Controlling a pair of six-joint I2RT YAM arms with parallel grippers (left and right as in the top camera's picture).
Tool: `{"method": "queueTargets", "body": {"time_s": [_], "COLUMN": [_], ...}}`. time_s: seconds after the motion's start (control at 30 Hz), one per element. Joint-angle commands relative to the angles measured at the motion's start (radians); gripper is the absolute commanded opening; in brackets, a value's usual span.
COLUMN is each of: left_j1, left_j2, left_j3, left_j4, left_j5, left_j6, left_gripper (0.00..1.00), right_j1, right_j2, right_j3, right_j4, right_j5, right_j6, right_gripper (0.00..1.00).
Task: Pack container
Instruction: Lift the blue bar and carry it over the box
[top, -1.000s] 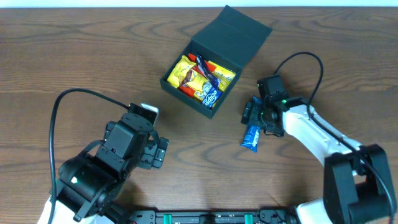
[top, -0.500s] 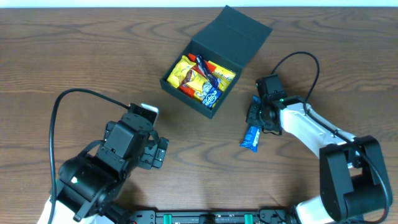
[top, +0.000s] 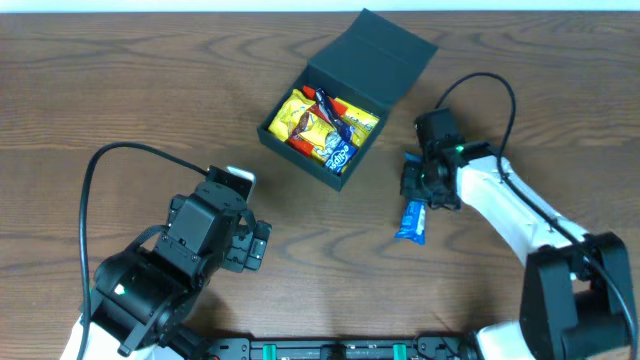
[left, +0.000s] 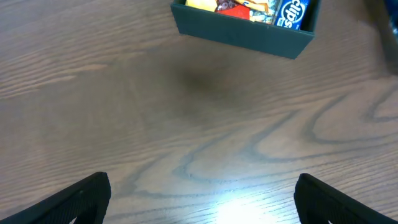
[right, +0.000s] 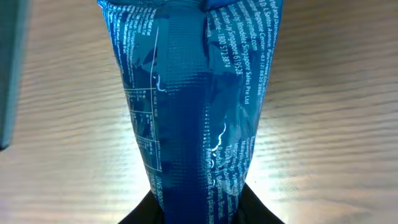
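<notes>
- The container (top: 300, 160) sits open at the far middle of the table (top: 120, 80), its lid (top: 385, 55) tipped back. Yellow, red and blue snack packets (top: 318, 125) fill it.
- Near its right side, the right gripper (top: 418, 188) is clamped on the middle of a blue packet (top: 411, 222).
- The left gripper (top: 258, 243), on the near side, has its fingers wide apart and holds nothing.
- A second ago the right fingers stood apart. The blue packet has since shifted slightly right.

Black left arm (top: 200, 240), white-shelled right arm (top: 500, 200) — looping black cables (top: 125, 146), left gripper (left: 202, 190) black
</notes>
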Motion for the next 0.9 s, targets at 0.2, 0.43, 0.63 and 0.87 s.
{"method": "queueTargets", "body": {"time_s": [0.2, 0.43, 0.63, 0.87], "left_j1": [0.003, 0.003, 0.003, 0.003], "left_j2": [0.001, 0.001, 0.001, 0.001], "left_j3": [0.001, 0.001, 0.001, 0.001], "left_j4": [-0.001, -0.001, -0.001, -0.001], "left_j5": [-0.003, -0.003, -0.003, -0.003], "left_j6": [0.014, 0.014, 0.014, 0.014], "left_gripper": [0.95, 0.95, 0.95, 0.95], "right_j1": [-0.005, -0.003, 0.037, 0.079], "right_j2": [-0.034, 0.03, 0.178, 0.377], "right_j3": [0.325, 0.595, 0.817, 1.122], "right_j4": [-0.191, -0.349, -0.442, -0.548], "right_j5": [0.019, 0.019, 0.019, 0.011], "right_j6": [-0.227, -0.406, -0.511, -0.645], "right_gripper": [0.12, 0.11, 0.11, 0.13]}}
